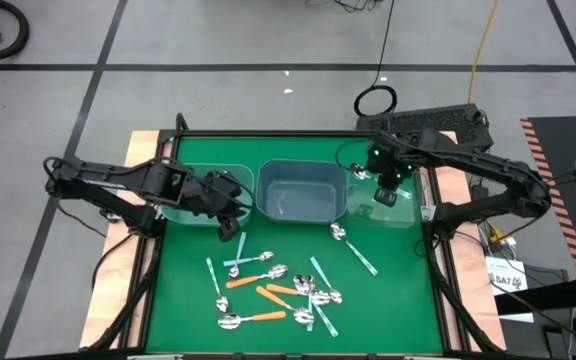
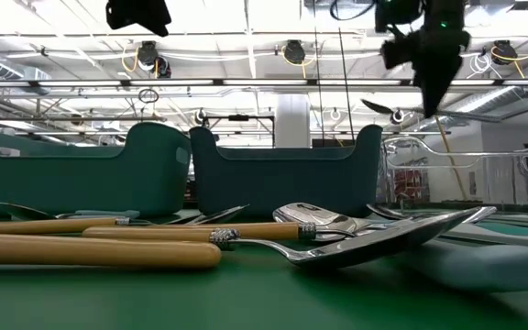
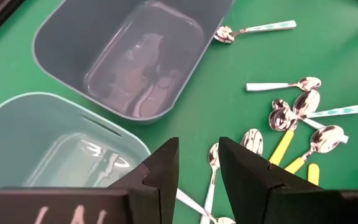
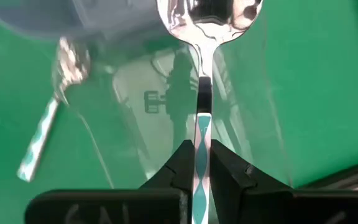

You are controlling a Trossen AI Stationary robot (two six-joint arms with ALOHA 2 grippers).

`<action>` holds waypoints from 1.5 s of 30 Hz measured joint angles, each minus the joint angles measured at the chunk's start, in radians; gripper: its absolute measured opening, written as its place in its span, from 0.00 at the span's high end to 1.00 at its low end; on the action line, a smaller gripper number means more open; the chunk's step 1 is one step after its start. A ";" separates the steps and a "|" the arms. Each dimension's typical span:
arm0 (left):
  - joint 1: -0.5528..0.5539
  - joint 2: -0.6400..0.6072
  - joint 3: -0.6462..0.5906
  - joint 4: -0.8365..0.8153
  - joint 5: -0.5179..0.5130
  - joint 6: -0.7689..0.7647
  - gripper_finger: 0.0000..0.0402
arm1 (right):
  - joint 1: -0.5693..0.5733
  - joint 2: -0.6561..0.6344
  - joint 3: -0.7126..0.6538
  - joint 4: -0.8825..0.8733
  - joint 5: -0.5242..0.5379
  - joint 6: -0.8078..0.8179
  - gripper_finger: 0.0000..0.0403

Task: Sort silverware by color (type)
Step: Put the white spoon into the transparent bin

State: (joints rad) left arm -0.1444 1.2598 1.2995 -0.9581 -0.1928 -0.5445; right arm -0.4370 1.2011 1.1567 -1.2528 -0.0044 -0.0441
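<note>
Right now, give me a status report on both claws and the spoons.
Right claw shut on teal-handled spoon above the clear bin. Left claw open, empty. Spoon pile unsorted.

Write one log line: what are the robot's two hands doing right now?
right gripper: shut on teal-patterned spoon, over clear bin | left gripper: open, empty, near spoon pile

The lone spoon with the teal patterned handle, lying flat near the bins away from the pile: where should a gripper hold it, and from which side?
Probably the middle of the thin handle of the teal-handled spoon, coming straight down from above. It lies flat on the green mat, apart from the pile, so fingers could close across its narrow width; the rounded shiny metal bowl looks slippery.
</note>
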 joint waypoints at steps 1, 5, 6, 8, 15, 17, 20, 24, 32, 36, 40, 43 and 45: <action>-0.002 0.001 0.000 -0.001 0.002 0.000 0.70 | 0.000 -0.008 -0.021 0.004 0.001 -0.010 0.94; -0.005 0.014 0.000 0.011 0.004 0.002 0.70 | 0.000 -0.026 -0.100 0.022 0.000 -0.045 0.94; -0.008 0.015 0.000 0.014 0.005 0.006 0.70 | 0.000 -0.027 -0.119 0.033 0.000 -0.052 0.94; -0.010 0.021 0.001 0.036 0.005 0.009 0.70 | 0.000 -0.027 -0.155 0.060 0.000 -0.055 0.94; -0.036 0.024 0.000 0.036 0.010 -0.027 0.70 | 0.000 -0.024 -0.251 0.158 0.005 0.010 0.93; -0.045 0.025 0.000 0.036 0.011 -0.044 0.70 | 0.000 -0.024 -0.273 0.177 0.005 0.035 0.93; -0.060 0.024 0.000 0.036 0.009 -0.063 0.70 | 0.000 -0.024 -0.310 0.215 0.005 0.057 0.93; -0.077 0.025 0.000 0.037 -0.003 -0.079 0.70 | 0.000 -0.024 -0.375 0.321 0.009 0.059 0.92; -0.106 0.025 0.000 0.113 -0.010 -0.154 0.70 | -0.002 0.009 -0.419 0.411 0.081 0.082 0.90; -0.127 0.034 0.000 0.150 -0.021 -0.171 0.70 | -0.002 0.041 -0.419 0.410 0.082 0.083 0.90; -0.142 0.037 0.000 0.150 -0.038 -0.185 0.70 | -0.002 0.079 -0.419 0.409 0.082 0.085 0.90; -0.146 0.047 0.000 0.150 -0.043 -0.196 0.70 | -0.002 0.108 -0.419 0.409 0.082 0.085 0.90; -0.148 0.050 0.000 0.146 -0.043 -0.198 0.70 | -0.002 0.125 -0.419 0.409 0.082 0.085 0.90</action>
State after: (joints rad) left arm -0.2928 1.3098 1.2995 -0.8121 -0.2361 -0.7423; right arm -0.4385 1.3258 0.7380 -0.8440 0.0780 0.0410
